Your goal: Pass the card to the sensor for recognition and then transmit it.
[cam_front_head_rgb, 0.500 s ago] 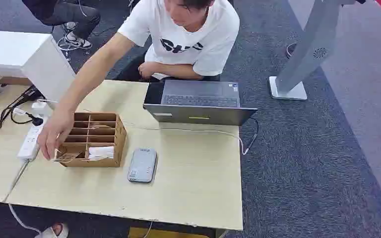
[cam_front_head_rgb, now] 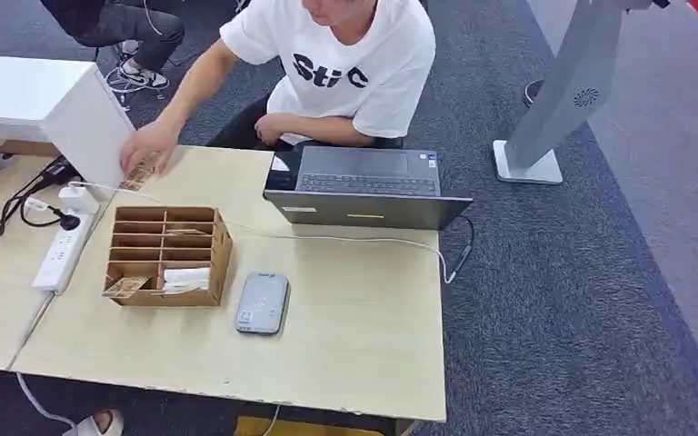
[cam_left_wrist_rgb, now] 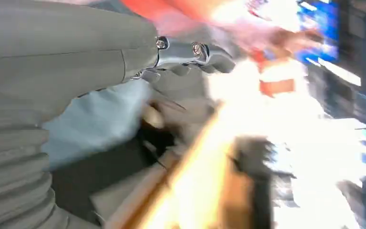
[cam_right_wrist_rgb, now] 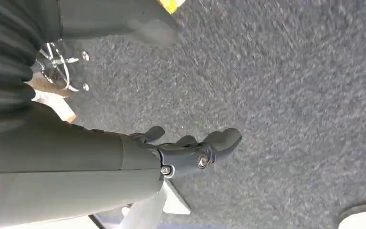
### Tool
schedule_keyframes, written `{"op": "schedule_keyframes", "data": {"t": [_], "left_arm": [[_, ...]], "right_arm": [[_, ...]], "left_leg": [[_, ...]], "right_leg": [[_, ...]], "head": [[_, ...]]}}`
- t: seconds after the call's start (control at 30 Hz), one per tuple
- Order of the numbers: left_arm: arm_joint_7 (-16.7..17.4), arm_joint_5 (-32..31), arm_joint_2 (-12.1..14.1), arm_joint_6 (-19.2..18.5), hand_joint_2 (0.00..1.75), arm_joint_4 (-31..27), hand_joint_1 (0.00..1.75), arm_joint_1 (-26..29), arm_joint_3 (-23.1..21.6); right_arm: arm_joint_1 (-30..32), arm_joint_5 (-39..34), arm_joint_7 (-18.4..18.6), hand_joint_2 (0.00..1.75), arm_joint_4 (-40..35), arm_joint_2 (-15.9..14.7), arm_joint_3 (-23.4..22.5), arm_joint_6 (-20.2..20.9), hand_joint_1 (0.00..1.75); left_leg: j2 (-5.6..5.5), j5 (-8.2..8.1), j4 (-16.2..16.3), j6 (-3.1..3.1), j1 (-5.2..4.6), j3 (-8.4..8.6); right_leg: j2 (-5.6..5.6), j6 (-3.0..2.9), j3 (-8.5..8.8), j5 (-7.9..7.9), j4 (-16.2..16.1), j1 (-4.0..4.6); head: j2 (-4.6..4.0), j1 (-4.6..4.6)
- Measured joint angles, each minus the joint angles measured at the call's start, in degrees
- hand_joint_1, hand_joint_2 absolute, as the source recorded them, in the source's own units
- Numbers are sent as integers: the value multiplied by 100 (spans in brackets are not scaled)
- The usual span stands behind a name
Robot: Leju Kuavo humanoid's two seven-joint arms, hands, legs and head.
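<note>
A brown wooden organizer point(cam_front_head_rgb: 207, 259) with several compartments stands on the table's left half. A white card point(cam_front_head_rgb: 186, 277) and a brownish card point(cam_front_head_rgb: 127, 287) lie in its front row. To its right lies the flat grey sensor point(cam_front_head_rgb: 262, 302). A person's hand point(cam_front_head_rgb: 148, 145) at the table's far left edge holds another brownish card point(cam_front_head_rgb: 138, 175). In the blurred left wrist view my left hand point(cam_left_wrist_rgb: 190, 55) has its fingers stretched out and holds nothing. My right hand point(cam_right_wrist_rgb: 190, 152) hangs over grey carpet, fingers apart and empty.
A laptop point(cam_front_head_rgb: 363, 186) sits at the table's far edge with a cable running along the wood. A power strip point(cam_front_head_rgb: 59, 254) and a white box point(cam_front_head_rgb: 82, 118) are at the left. The seated person point(cam_front_head_rgb: 354, 64) faces the table. A grey stand point(cam_front_head_rgb: 545, 118) rises at the right.
The person's hand has drawn back from the organizer's front-left corner to the table's far left edge, now holding a brownish card. The person has sat more upright.
</note>
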Motion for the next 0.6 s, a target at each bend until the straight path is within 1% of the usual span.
{"op": "schedule_keyframes", "data": {"t": [0.03,0.07,0.1,0.13,0.17,0.2,0.23,0.3,0.37,0.4,0.47,0.57,0.6], "left_arm": [[37,63,-138,-197,175,-450,0,43,-48],[-5,107,-245,-332,175,-824,0,95,-116],[-79,120,-341,-386,175,-1189,0,148,-199],[-171,131,-435,-404,175,-1587,0,197,-320],[-206,192,-474,-364,175,-1932,0,252,-471],[-181,234,-478,-294,175,-2150,0,301,-602],[-184,210,-438,-110,175,-2429,0,370,-850],[-193,-39,-289,288,175,-2708,0,368,-1290],[-90,-401,57,723,175,-2813,0,304,-1825],[-59,-462,172,834,175,-2835,0,264,-2034],[-57,-503,346,930,175,-2881,0,223,-2374],[-59,-492,541,1041,175,-2910,0,227,-2667],[-61,-483,569,1052,175,-2925,0,230,-2741]], "right_arm": [[-7,13,41,175,2,13,-4,4,0],[-7,17,59,175,4,24,-9,24,0],[0,37,92,175,4,33,-13,42,0],[6,66,129,175,7,39,-20,81,0],[8,76,177,175,7,44,-26,103,0],[6,94,221,175,7,55,-37,123,0],[2,146,290,175,9,74,-55,153,0],[2,238,365,175,9,87,-63,242,0],[-23,328,402,175,15,103,-61,312,0],[-37,348,406,175,15,107,-61,317,0],[-47,369,406,175,15,118,-61,317,0],[-35,374,409,175,22,120,-63,319,0],[-37,376,409,175,26,120,-63,319,0]], "left_leg": [[1,0,0,0,0,1],[3,-1,1,-1,0,2],[4,-1,2,-1,0,2],[4,-1,2,-1,-1,1],[3,-1,2,-1,-1,2],[3,-1,2,-1,0,3],[4,-1,2,-2,1,5],[-2,1,2,-4,2,5],[-4,7,-1,-12,5,4],[-4,11,-2,-18,6,4],[1,11,-3,-19,7,6],[4,11,-3,-19,7,6],[3,11,-3,-19,7,5]], "right_leg": [[3,0,-1,0,0,0],[4,0,-1,1,0,1],[5,0,-3,1,0,1],[5,0,-4,1,0,0],[5,0,-3,1,0,0],[5,0,-4,1,0,1],[6,0,-8,1,0,2],[-4,-2,-14,0,0,4],[-8,-4,-9,-1,2,6],[-7,-8,-1,2,3,7],[3,-11,-1,4,6,9],[9,-17,-4,8,6,9],[8,-17,-3,8,6,8]], "head": [[0,0],[0,2],[0,0],[0,-2],[0,4],[0,0],[0,0],[0,2],[0,-2],[0,-4],[0,-7],[0,-7],[0,-7]]}}
